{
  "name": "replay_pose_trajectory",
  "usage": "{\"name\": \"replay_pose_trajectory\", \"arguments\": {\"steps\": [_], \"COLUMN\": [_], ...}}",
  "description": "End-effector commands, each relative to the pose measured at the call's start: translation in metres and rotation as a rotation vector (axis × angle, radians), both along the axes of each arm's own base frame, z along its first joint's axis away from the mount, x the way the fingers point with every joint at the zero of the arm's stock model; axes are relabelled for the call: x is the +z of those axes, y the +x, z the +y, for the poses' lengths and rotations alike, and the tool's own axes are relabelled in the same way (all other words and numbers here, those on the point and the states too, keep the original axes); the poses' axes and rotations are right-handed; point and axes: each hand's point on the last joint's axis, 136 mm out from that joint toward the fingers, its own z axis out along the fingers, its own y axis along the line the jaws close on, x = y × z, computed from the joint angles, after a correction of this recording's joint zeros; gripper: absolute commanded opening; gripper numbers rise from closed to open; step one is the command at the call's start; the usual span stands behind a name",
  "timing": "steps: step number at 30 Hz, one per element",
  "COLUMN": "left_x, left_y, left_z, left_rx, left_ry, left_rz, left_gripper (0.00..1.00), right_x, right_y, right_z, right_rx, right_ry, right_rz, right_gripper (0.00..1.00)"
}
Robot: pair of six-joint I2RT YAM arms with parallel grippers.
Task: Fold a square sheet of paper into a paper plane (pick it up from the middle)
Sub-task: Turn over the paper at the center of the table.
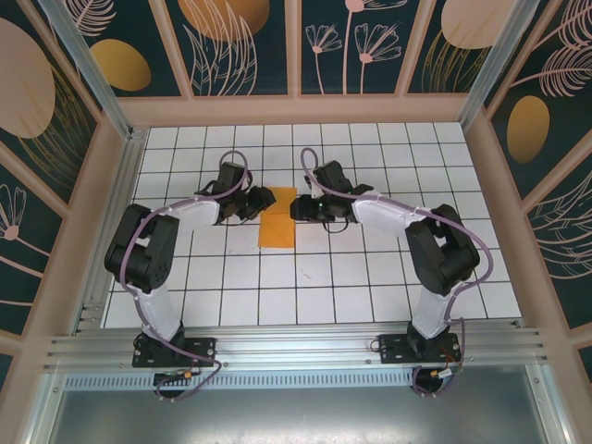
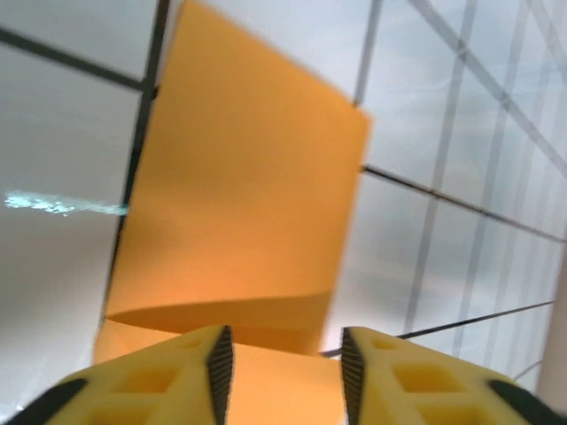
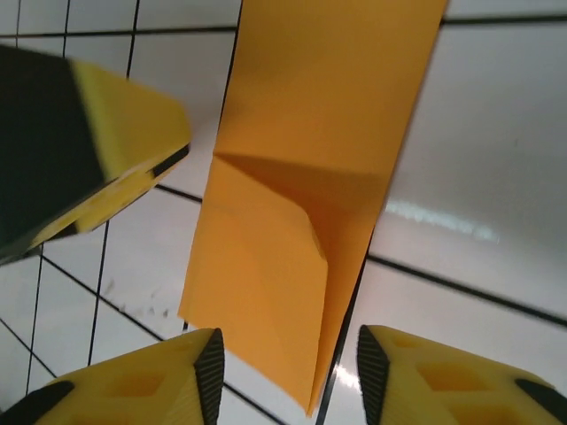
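Folded to a narrow strip, the orange paper [image 1: 277,222], lying flat on the white-tiled counter [image 1: 231,277] between the two arms (a slanted crease and a slightly raised flap visible from the wrists). Left end effector [image 1: 265,198] spread at the strip's left edge, pinching nothing. Right end effector [image 1: 297,209] also spread at the right edge, nothing in its gap.

One orange paper [image 1: 277,220] on one bench [image 1: 370,277]. One left arm [image 1: 176,222], one right arm [image 1: 388,217], that's two, and two sets of jaws, one set per arm.
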Motion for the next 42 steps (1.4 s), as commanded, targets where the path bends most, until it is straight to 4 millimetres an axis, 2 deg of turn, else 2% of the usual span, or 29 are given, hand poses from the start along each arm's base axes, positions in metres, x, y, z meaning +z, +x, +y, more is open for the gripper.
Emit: {"name": "replay_pose_trajectory", "arguments": {"steps": [1,2,6,12,19,22,25,29,33,36,42], "left_x": [0.012,0.005,0.001,-0.006,-0.008,-0.009,-0.010,-0.011,-0.009,-0.001,0.019], "left_y": [-0.006,-0.014,-0.029,-0.036,-0.037,-0.038,-0.039,-0.043,-0.049,-0.056,-0.066], "left_z": [0.014,0.019,0.028,0.030,0.031,0.031,0.031,0.031,0.025,0.016,0.011], "left_rx": [0.048,0.056,0.073,0.071,0.076,0.076,0.078,0.077,0.050,0.017,0.013], "left_ry": [-0.008,0.001,-0.005,-0.008,-0.003,-0.002,-0.006,-0.023,-0.077,-0.161,-0.251], "left_rz": [-0.025,-0.006,0.005,0.025,0.027,0.030,0.033,0.028,0.008,-0.016,-0.077], "left_gripper": [0.45,0.47,0.50,0.51,0.52,0.53,0.54,0.55,0.60,0.64,0.75], "right_x": [0.002,0.001,-0.013,-0.027,-0.047,-0.049,-0.051,-0.044,-0.021,-0.007,0.017], "right_y": [0.030,0.030,0.026,0.016,0.014,0.015,0.014,0.010,0.025,0.031,0.042], "right_z": [0.010,0.015,0.023,0.027,0.028,0.030,0.034,0.043,0.037,0.037,0.039], "right_rx": [-0.019,0.012,0.114,0.228,0.265,0.268,0.277,0.276,0.216,0.178,0.106], "right_ry": [0.040,0.048,0.043,0.076,0.071,0.081,0.107,0.190,0.349,0.434,0.532], "right_rz": [-0.042,-0.039,-0.010,0.028,0.070,0.077,0.088,0.108,0.131,0.163,0.202], "right_gripper": [0.51,0.51,0.53,0.53,0.39,0.35,0.25,0.05,0.02,0.01,0.01]}}
